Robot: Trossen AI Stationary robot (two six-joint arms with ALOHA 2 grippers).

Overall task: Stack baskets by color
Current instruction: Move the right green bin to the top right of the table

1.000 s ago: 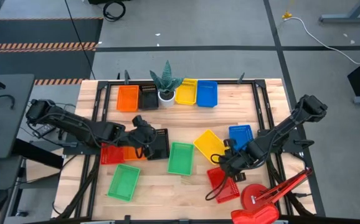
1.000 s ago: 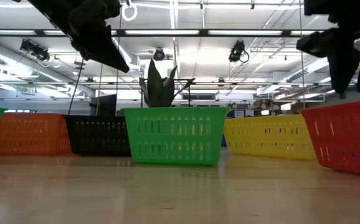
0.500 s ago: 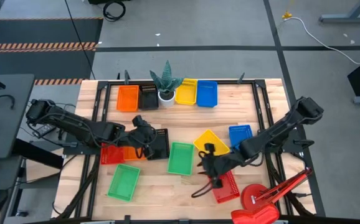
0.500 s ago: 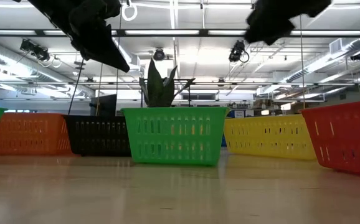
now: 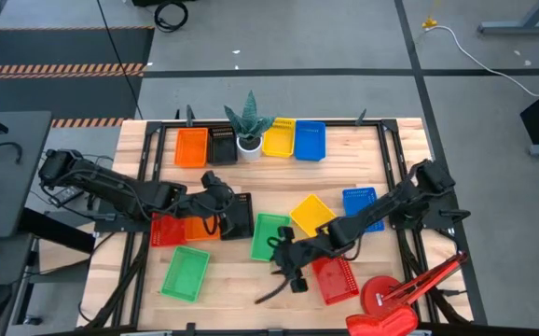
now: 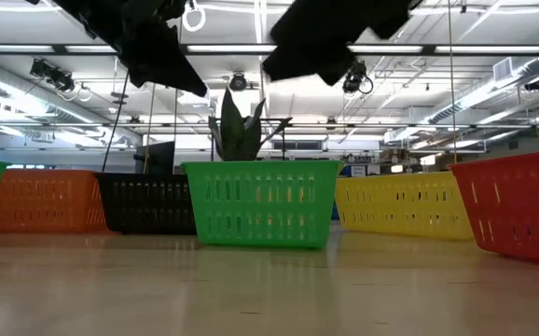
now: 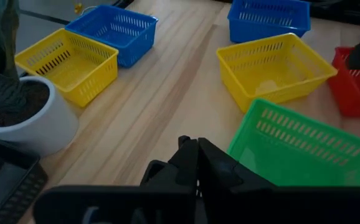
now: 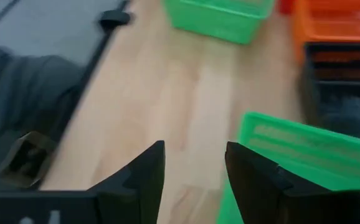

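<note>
Currently right gripper [image 5: 284, 254] sits over the near corner of the middle green basket [image 5: 269, 235], fingers [image 8: 144, 177] spread apart with nothing between them (wrist view shows bare wood and a green rim [image 8: 304, 146] in the gap). Just beside it toward the right: red basket [image 5: 336, 278], then yellow basket [image 5: 312, 214] and blue basket [image 5: 360, 203] further back. Red lamp [image 5: 393, 299] at the near right corner.

Left gripper [image 5: 215, 189] hangs over the black basket [image 5: 239, 213], fingers pressed together, empty. Orange basket [image 5: 200, 230] and a second red basket [image 5: 167, 231] lie partly under that arm. Second green basket [image 5: 186, 273] sits alone near the front left.

Back row along the far edge: orange [image 5: 191, 147], black [image 5: 222, 145], plant pot [image 5: 249, 142], yellow [image 5: 278, 138], blue [image 5: 310, 139], all side by side. No same-colour pair is stacked.
</note>
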